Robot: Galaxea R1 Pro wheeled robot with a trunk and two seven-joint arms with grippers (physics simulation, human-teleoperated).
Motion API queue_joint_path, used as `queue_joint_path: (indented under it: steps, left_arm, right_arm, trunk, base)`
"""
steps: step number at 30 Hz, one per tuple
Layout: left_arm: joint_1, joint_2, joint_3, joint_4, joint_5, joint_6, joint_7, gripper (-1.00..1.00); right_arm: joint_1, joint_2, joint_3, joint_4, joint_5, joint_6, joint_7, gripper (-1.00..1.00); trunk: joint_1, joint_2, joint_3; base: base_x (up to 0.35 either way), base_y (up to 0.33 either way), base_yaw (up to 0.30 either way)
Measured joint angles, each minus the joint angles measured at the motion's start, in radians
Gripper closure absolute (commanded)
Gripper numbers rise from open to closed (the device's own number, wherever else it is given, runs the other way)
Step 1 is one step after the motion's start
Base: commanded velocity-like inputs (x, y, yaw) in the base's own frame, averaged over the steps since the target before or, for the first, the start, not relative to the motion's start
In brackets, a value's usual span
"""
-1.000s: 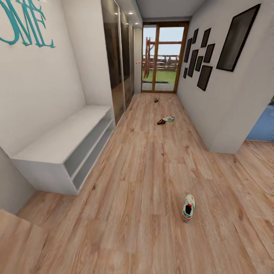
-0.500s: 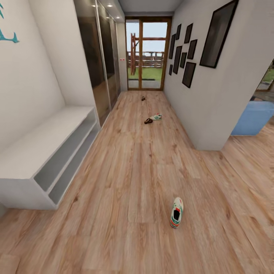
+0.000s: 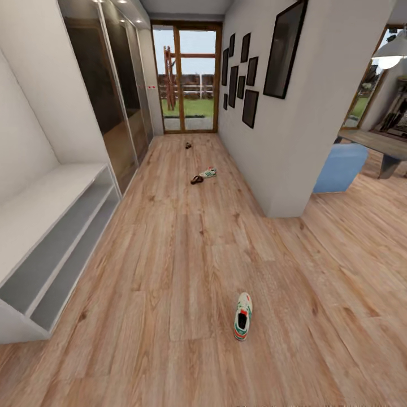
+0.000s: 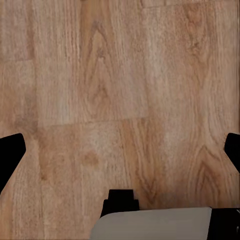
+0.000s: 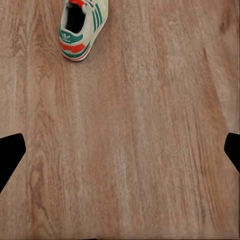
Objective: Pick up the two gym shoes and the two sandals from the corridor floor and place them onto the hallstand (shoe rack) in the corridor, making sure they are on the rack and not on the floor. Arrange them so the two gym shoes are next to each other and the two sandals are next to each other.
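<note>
Head view, near gym shoe (image 3: 243, 323) upright, lengthwise along corridor floor (image 3: 186, 265)

bright even render, daylight from glass door (image 3: 189, 85).

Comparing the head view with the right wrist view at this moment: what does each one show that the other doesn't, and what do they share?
Head view alone: the hallstand along the left wall, a second gym shoe beside a sandal further down the corridor, another sandal near the glass door.

Right wrist view alone: the right gripper, its dark fingertips spread wide with nothing between them.

Both: the near gym shoe lying on the wood floor.
</note>
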Motion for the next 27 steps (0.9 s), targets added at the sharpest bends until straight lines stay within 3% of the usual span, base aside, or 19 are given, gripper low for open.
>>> queue_joint_path:
  steps: [13,27]
  left_arm:
    - [0.0,0.0,0.0,0.0,0.0,0.0,0.0,-1.0]
    - [0.0,0.0,0.0,-0.001,0.001,0.0,0.0,-1.0]
  right_arm:
    - [0.0,0.0,0.0,0.0,0.0,0.0,0.0,-1.0]
    - [0.0,0.0,0.0,-0.007,0.001,-0.001,0.002,-1.0]
  trunk:
    - [0.0,0.0,0.0]
    - [0.0,0.0,0.0]
  base:
    - [0.013,-0.003,-0.3]
    - [0.222,-0.133,-0.266]
